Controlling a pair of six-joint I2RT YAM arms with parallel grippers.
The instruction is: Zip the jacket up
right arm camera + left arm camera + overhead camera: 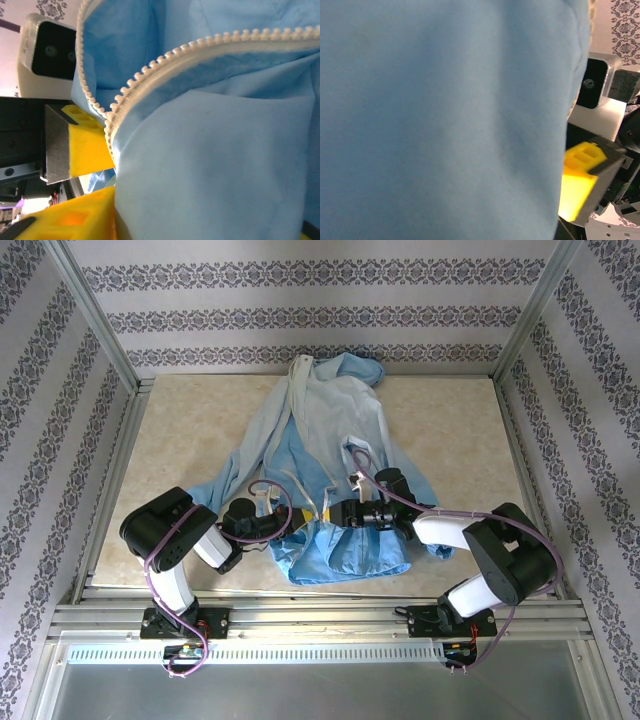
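A beige marbled desk sits inside a booth of aluminium posts. The booth is walled with wallpaper in grey floral stripes. Metal rails run along the near edge by the arm bases.

The jacket lies on the desk and spreads away from both sets of jaws toward the far wall. Its long axis runs near to far. The hood is at the far end, well beyond the jaws, and the hem is bunched just on the near side of them. The front is open, and in the right wrist view the toothed zipper strip curves unjoined above the right jaws.

The left jaws and right jaws face each other, close together, at the jacket's lower front.

The left jaws are pressed together. Blue cloth lies right over the left wrist lens, so it cannot be told whether fabric is caught between them. Past that cloth's edge show a yellow finger and the camera housing of the opposite arm.

The right jaws stand parted. One yellow finger sits low at the left of the right wrist view, and the other is hidden under cloth draped across the gap.

One sleeve trails outward past the left jaws, while the other is largely covered by the right arm.
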